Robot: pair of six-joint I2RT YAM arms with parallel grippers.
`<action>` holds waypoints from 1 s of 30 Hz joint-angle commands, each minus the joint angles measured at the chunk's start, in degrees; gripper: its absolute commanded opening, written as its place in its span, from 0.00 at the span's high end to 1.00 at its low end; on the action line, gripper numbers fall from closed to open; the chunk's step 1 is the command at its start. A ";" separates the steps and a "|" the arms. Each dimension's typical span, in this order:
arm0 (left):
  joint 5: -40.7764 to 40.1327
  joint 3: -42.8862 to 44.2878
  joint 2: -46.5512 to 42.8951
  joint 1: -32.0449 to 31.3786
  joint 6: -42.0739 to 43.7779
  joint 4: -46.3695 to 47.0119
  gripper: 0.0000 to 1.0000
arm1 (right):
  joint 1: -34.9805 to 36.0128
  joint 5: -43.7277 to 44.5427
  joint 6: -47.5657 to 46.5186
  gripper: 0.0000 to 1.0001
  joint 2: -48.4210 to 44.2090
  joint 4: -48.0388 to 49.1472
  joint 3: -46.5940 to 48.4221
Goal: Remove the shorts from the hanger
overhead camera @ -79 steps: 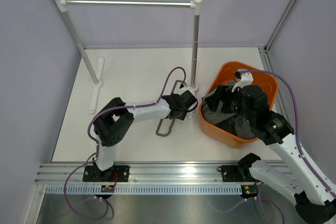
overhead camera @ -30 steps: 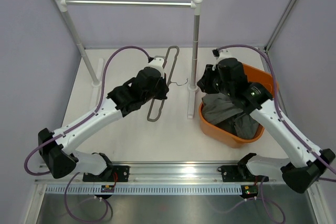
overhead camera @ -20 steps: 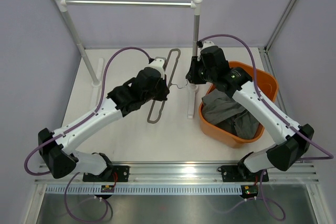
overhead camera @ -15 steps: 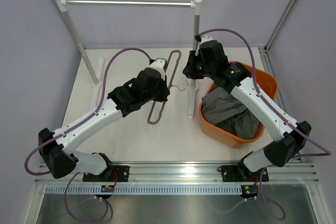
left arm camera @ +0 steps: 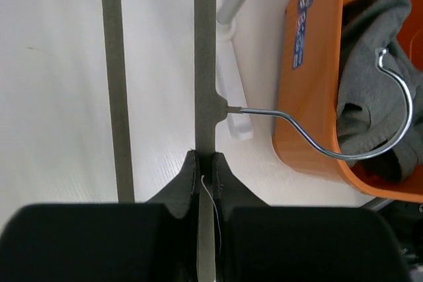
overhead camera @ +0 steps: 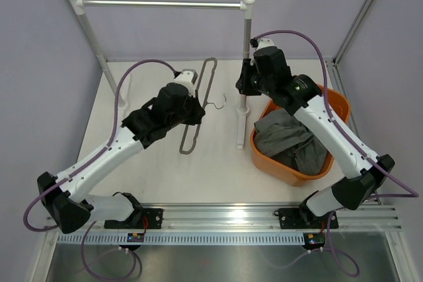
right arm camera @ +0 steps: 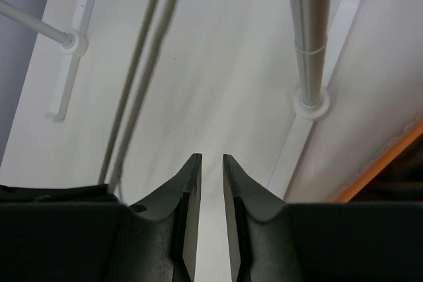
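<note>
Orange basket point(overhead camera: 281, 171) holds grey shorts point(overhead camera: 287, 138); left gripper point(left arm camera: 206, 158) clamps hanger point(left arm camera: 205, 64), now farther from basket; right gripper point(right arm camera: 211, 158) slightly parted, empty.

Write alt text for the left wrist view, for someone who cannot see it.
The left hand is shut on one long bar of the grey wire hanger, seen above a white table. Its hook curves right in front of an orange basket holding the grey shorts.
</note>
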 commanded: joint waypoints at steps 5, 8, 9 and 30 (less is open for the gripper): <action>7.89 7.06 -4.49 11.43 -1.63 2.77 1.00 | 0.64 8.04 -1.61 0.73 -8.62 -2.41 0.80; 10.34 13.47 -1.77 14.95 -1.45 2.24 1.00 | 0.56 8.66 -1.26 0.73 -11.96 -1.80 -2.18; 11.57 14.96 -0.80 16.79 -1.71 2.32 1.00 | 0.64 8.58 -1.17 0.72 -13.19 -1.71 -2.81; 26.44 34.67 16.61 28.76 -11.48 13.31 1.00 | 0.64 11.65 -1.78 0.72 -24.36 -4.69 -15.20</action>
